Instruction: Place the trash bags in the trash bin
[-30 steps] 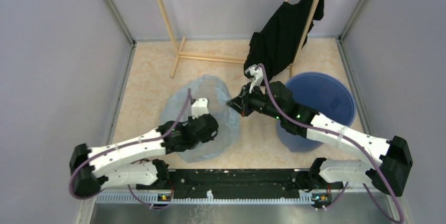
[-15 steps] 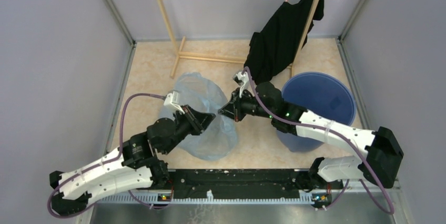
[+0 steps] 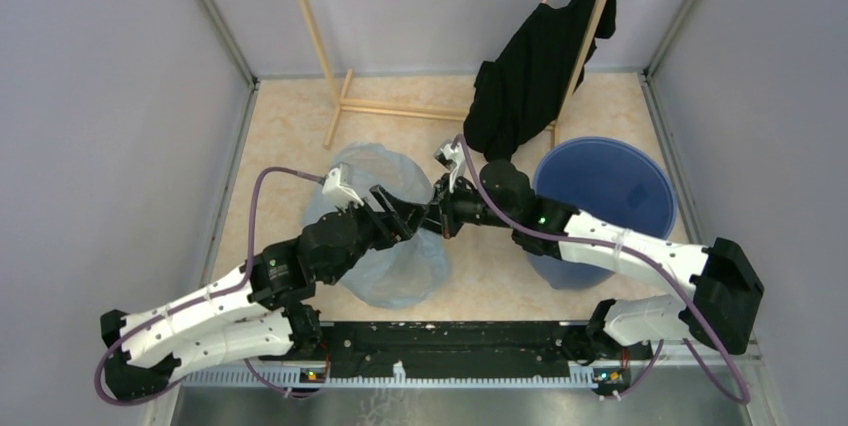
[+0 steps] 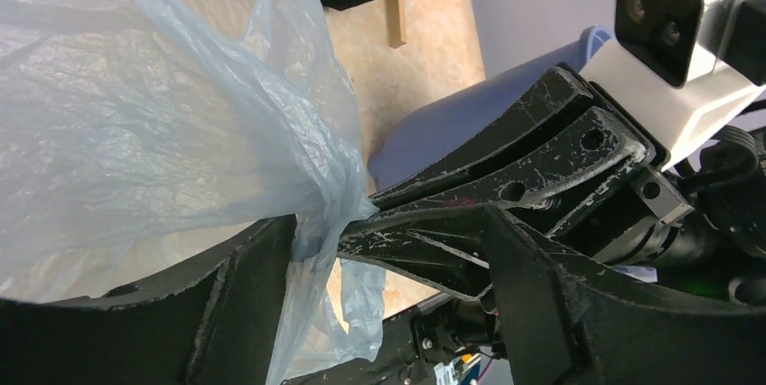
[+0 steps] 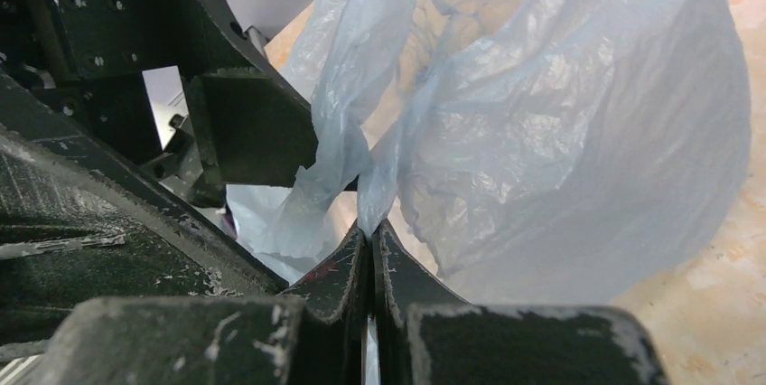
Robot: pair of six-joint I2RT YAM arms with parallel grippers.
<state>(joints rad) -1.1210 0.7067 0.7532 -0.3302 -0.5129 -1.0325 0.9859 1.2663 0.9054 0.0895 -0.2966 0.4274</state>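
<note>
Bag [image 3: 385, 241] lies on the worktop [image 3: 290, 131] at frame centre, left of the bin [image 3: 610, 181]; right jaws are closed on its gathered edge; left jaws stand wide open astride that pinch; risk: thin film tears or slips free under pull; jaws may collide; bag mouth cannot be made out.

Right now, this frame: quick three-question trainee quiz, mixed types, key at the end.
1. True or false: the thin translucent pale-blue plastic bag already lies inside the round blue plastic bucket.
2. Pick one: the right arm's jaws are A) open, B) shut on the bag, C) shut on nothing.
3. Fill in: the left arm's jaws stand ____ around the bag's gathered film.
Key: 1 false; 2 B; 3 open.
</note>
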